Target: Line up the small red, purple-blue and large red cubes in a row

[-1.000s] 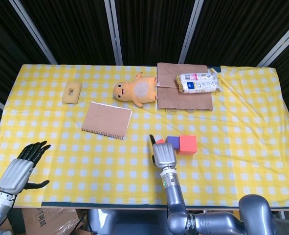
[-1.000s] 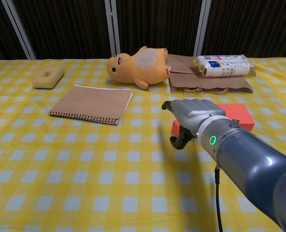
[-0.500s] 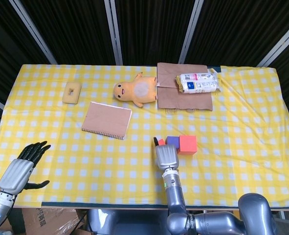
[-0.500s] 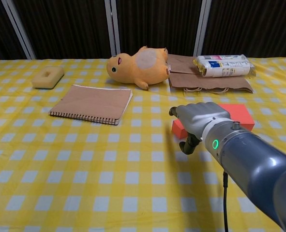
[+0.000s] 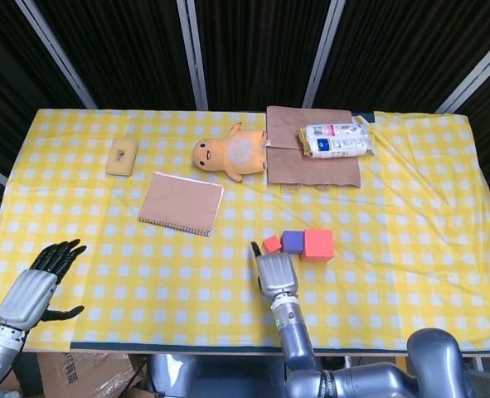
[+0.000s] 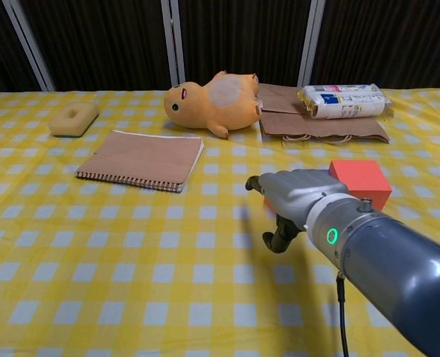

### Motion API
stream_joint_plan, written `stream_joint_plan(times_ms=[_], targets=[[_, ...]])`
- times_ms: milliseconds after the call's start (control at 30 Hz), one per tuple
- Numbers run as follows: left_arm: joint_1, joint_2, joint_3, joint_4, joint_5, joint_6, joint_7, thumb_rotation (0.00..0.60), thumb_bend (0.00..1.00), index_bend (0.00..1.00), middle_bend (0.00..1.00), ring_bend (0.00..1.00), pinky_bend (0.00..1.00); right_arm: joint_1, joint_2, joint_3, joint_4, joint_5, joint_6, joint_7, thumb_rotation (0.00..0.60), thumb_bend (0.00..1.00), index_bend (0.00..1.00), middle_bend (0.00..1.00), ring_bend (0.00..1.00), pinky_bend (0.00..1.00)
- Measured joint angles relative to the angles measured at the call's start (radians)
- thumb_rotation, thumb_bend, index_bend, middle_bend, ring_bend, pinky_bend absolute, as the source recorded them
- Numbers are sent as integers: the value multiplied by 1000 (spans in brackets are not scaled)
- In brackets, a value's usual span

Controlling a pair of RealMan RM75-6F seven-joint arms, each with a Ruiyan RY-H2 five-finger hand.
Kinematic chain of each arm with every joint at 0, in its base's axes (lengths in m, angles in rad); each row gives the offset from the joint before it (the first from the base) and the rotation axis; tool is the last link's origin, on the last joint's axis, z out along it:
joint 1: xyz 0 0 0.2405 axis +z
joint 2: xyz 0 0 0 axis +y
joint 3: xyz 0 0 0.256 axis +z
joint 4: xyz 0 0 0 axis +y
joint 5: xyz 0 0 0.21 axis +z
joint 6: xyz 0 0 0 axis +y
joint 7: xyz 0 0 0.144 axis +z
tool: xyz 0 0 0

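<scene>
In the head view the small red cube point(image 5: 271, 244), the purple-blue cube point(image 5: 293, 241) and the large red cube point(image 5: 317, 245) stand side by side in a row, left to right. My right hand point(image 5: 275, 272) hovers just in front of the small red cube, apart from it and holding nothing. Its fingers look curled in, with one fingertip point(image 5: 254, 246) poking forward. In the chest view the right hand point(image 6: 294, 197) hides the two smaller cubes; only the large red cube point(image 6: 361, 182) shows. My left hand point(image 5: 41, 282) is at the table's near left, fingers spread and holding nothing.
A brown notebook point(image 5: 181, 204) lies left of the cubes. Behind them are a yellow plush toy point(image 5: 228, 154), a brown paper bag point(image 5: 312, 157) with a white packet point(image 5: 336, 140) on it, and a tan sponge point(image 5: 122, 156) at the far left.
My right hand has drawn back toward me and a little left, off the small red cube, which now shows fully in the head view. The left hand has not moved.
</scene>
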Motion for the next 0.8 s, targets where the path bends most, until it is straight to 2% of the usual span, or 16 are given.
stream_joint_plan(times_ms=[167, 800], targets=[[1, 0, -1, 0, 0, 2, -1, 600, 0, 0, 0, 0, 0, -1, -8, -9, 4, 11, -8, 2, 600, 523, 121, 1000, 1000, 1000], [-1, 2, -1, -1, -3, -2, -4, 600, 0, 0, 0, 0, 0, -9, -16, 6, 113, 60, -23, 17, 600, 523, 121, 1000, 1000, 1000]])
